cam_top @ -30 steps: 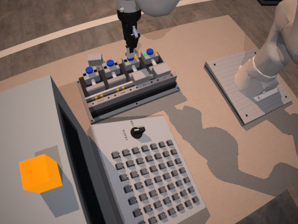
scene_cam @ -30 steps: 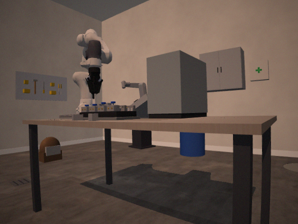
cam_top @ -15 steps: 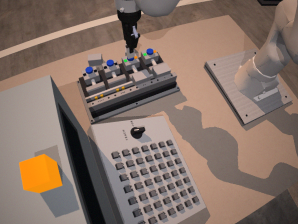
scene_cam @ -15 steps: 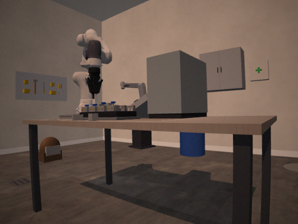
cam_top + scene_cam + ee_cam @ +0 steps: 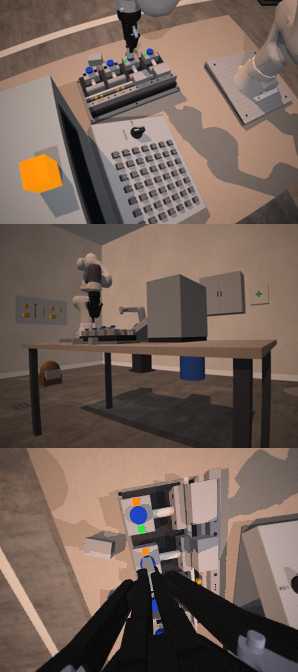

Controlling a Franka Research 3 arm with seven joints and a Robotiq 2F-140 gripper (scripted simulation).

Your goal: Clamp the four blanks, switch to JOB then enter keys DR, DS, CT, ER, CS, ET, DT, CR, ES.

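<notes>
your end effector [image 5: 131, 51] is closed on nothing, tips down on the third valve [image 5: 130, 59], whose amber and green lenses are lit. one loose blank [image 5: 95, 59] lies on the surface behind the two empty stations and another behind the third, to the end effector's side.

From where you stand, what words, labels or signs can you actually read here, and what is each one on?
"TEACH": on the keypad panel, left of the black selector knob.
"JOB": on the same panel, above the knob.
A green cross, no words: on the white wall sign.
Names under the keys: too small to read.
Print by the knob in the wrist view: blurred.
</notes>
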